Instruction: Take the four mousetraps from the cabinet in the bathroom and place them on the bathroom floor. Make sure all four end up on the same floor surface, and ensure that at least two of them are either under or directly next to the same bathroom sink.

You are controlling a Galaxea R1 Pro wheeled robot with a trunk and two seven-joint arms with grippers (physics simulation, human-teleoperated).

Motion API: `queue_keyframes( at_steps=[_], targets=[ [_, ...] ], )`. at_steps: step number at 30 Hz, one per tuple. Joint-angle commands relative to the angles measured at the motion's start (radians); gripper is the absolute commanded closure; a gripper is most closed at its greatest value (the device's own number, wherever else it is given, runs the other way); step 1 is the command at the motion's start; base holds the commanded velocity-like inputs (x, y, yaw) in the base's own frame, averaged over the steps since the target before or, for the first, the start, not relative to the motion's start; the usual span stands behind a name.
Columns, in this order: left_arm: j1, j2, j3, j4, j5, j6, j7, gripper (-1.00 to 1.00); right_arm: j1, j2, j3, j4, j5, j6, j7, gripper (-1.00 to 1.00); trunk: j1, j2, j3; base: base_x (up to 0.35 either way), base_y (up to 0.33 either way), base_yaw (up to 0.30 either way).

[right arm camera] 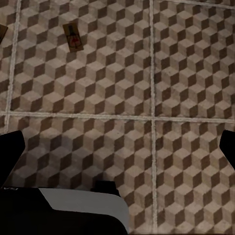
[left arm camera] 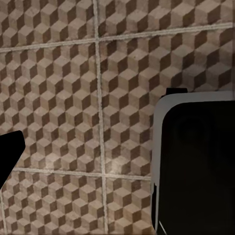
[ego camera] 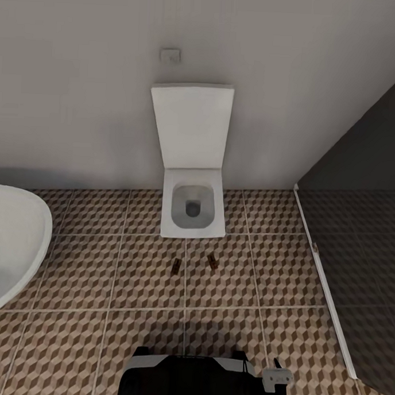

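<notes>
Two mousetraps (ego camera: 176, 266) lie flat on the bathroom floor (ego camera: 91, 256), side by side but apart, just in front of the white toilet (ego camera: 192, 210) that stands lid-up against the back wall; one of them also shows from the right wrist camera (right arm camera: 73, 37). A white bathtub (ego camera: 14, 241) curves in along the floor's left edge, and a darker grey section (ego camera: 361, 268) runs down its right edge. The dark finger tips at the edges of both wrist views show the right hand open, but too little of the left hand, so I cannot tell whether it is released or clenched.
</notes>
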Motion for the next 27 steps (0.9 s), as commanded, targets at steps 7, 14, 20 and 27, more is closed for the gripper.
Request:
queue_keyframes(
  at_steps=[7, 14, 20, 27],
  targets=[
    [0.000, -0.008, -0.008, 0.012, 0.002, -0.001, 0.008, -1.00, 0.000, 0.000, 0.009, 0.001, -0.008, 0.002, -0.002, -1.00, 0.001, -0.001, 0.010, 0.000, 0.000, 0.000],
    [0.000, -0.009, -0.008, 0.014, 0.002, -0.001, 0.008, -1.00, 0.000, 0.001, 0.009, 0.001, -0.008, 0.003, -0.002, -1.00, 0.001, -0.001, 0.021, 0.000, 0.000, 0.000],
    [0.000, -0.010, -0.008, 0.014, 0.002, 0.000, 0.008, -1.00, 0.000, 0.001, 0.009, 0.001, -0.008, 0.003, -0.002, -1.00, 0.001, -0.001, 0.031, 0.000, 0.000, 0.000],
    [0.000, -0.010, -0.008, 0.014, 0.002, 0.001, 0.008, -1.00, 0.000, 0.001, 0.009, 0.001, -0.008, 0.003, -0.002, -1.00, 0.001, -0.001, 0.042, 0.000, 0.000, 0.000]
  ],
)
